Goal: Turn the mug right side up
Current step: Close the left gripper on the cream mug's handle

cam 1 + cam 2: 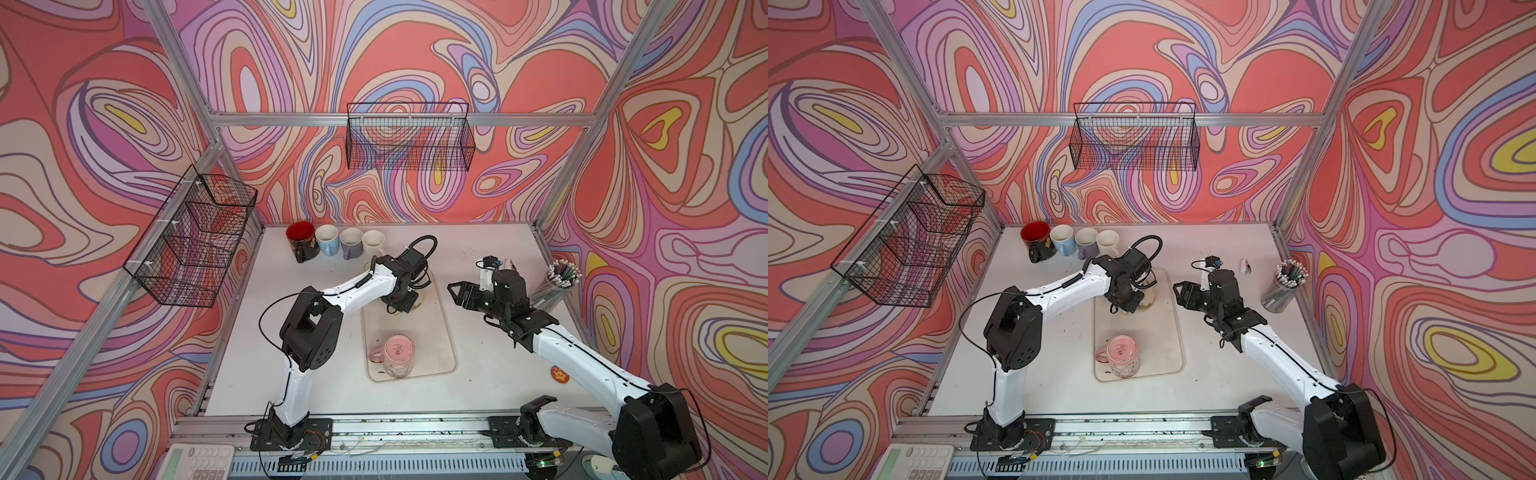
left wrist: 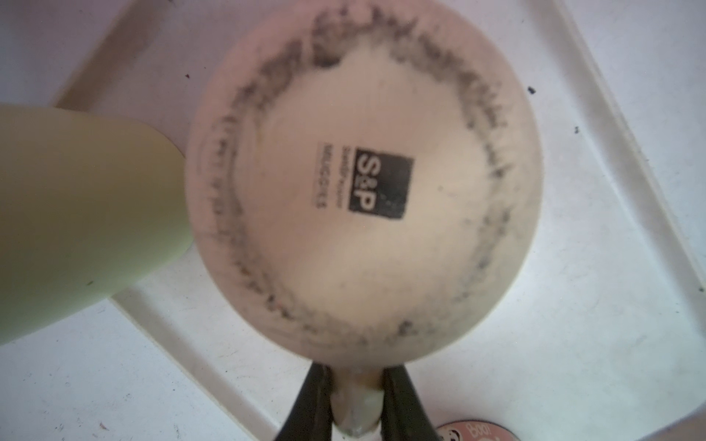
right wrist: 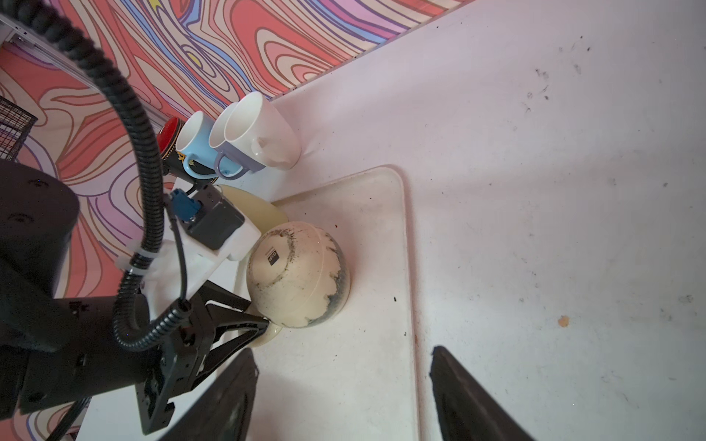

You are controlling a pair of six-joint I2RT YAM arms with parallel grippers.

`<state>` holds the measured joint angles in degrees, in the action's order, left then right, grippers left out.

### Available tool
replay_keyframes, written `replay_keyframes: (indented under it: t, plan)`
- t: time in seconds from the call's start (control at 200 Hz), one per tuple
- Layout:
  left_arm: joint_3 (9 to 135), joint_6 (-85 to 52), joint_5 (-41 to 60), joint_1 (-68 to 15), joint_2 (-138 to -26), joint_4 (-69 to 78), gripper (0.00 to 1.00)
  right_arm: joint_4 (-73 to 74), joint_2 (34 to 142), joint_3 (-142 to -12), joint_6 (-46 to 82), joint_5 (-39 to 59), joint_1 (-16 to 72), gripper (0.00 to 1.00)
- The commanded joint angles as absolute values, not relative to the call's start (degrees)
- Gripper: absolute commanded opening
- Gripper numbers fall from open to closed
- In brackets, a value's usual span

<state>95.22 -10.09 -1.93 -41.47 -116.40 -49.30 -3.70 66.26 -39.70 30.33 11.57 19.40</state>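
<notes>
A cream mug (image 2: 363,183) with a dark-smudged base and a black logo square stands base up at the far end of the tray (image 3: 374,214). My left gripper (image 2: 357,385) is shut on its handle, a black finger on each side. From above, the arm hides most of this mug (image 1: 1151,296), and the left gripper (image 1: 401,301) points down over it. A pink mug (image 1: 398,355) stands upside down at the tray's near end, handle to the left. My right gripper (image 3: 344,366) hangs open and empty just right of the tray's far part, in both top views (image 1: 453,291).
A pale yellow cup (image 3: 256,208) sits right beside the cream mug. Upright red (image 1: 300,239), blue (image 1: 327,239), lilac (image 1: 351,241) and white (image 1: 372,241) mugs line the back edge. A pen holder (image 1: 557,282) stands at the right. Wire baskets (image 1: 409,137) hang on the walls.
</notes>
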Motion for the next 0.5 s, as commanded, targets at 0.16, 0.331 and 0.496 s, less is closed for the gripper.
replay_keyframes:
  t: [0.16,0.331,0.496]
  plan:
    - [93.24,-12.05,5.71,-39.32,-111.51,-42.35,0.00,0.03,67.27,-38.67,32.62,19.21,17.45,0.76]
    - [90.91,-13.74,10.18,-37.77,-109.40,-38.76,0.00,0.09,68.16,-39.16,33.04,21.12,17.09,0.76]
    - [89.54,-13.89,10.49,-37.24,-108.47,-37.35,0.00,0.09,68.64,-39.20,33.27,21.81,17.11,0.76]
